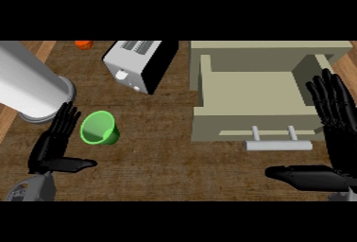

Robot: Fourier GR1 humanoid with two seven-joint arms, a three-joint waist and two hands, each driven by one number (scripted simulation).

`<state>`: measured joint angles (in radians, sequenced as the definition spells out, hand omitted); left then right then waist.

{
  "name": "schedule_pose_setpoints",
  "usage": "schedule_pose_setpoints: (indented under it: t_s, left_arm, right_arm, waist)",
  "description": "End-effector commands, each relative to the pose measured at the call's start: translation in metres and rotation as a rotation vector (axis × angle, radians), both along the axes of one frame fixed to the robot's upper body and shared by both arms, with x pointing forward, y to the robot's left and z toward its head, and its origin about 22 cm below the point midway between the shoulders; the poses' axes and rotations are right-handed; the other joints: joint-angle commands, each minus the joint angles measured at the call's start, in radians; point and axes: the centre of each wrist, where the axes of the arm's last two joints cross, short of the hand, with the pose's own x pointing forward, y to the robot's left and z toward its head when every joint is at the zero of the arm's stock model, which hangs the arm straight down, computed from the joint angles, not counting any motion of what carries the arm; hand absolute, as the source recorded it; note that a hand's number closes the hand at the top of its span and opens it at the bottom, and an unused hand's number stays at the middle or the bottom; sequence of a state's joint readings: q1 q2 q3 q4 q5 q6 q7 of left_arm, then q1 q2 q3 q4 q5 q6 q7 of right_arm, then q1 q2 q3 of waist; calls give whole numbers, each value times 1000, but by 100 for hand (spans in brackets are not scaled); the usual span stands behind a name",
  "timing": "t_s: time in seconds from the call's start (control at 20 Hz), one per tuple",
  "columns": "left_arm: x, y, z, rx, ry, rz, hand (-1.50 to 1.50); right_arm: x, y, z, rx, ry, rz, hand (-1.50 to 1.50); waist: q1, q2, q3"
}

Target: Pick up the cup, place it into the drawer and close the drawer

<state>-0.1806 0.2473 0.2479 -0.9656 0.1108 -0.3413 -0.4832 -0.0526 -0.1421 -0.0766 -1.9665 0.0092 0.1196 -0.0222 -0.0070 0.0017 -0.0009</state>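
Observation:
A green cup (99, 128) stands upright on the wooden counter at the left, its open mouth facing up. My left hand (53, 142) stands open just left of it, fingers straight and thumb stretched out below the cup, not touching it. The beige drawer (251, 85) is pulled open at the right, its inside bare, with a white handle (277, 144) on its front. My right hand (336, 127) is open at the drawer's right side, fingers straight over its right wall, thumb pointing left below the handle.
A large white cylinder (31, 85) stands upright at the far left, close behind my left hand. A white and black toaster (137, 64) stands behind the cup. A small orange thing (84, 44) shows at the counter's back edge.

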Motion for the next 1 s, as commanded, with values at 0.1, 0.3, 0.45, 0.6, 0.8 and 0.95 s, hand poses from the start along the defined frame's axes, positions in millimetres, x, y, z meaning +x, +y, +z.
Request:
schedule_pose_setpoints:
  t_s: [0.1, 0.3, 0.45, 0.6, 0.8, 0.95]
  left_arm:
    - [-4, 16, -35, -3, 21, 24, -150]
    - [8, 9, -45, -32, -9, 44, -150]
    - [4, 30, -45, -49, -10, 48, -150]
    - [4, 27, -50, -30, -29, 70, -150]
    - [6, 29, -48, -30, -33, 54, -150]
    - [-9, 6, -70, -26, -37, 39, -150]
  right_arm:
    - [1, -8, 16, -13, 8, 11, -150]
    - [-6, 5, 2, 1, 2, 24, -150]
    - [-10, -6, 10, 1, 20, 16, -150]
    - [-9, 8, 7, -13, -18, 20, -150]
    - [12, -5, 5, 5, -7, 38, -150]
    - [-6, 0, -9, -8, -8, 43, -150]
  waist:
    - [-1, 0, 0]
    - [-4, 1, 0]
    - [-7, 2, -1]
    - [-15, 5, -2]
    - [-19, 10, -3]
    - [-27, 9, -3]
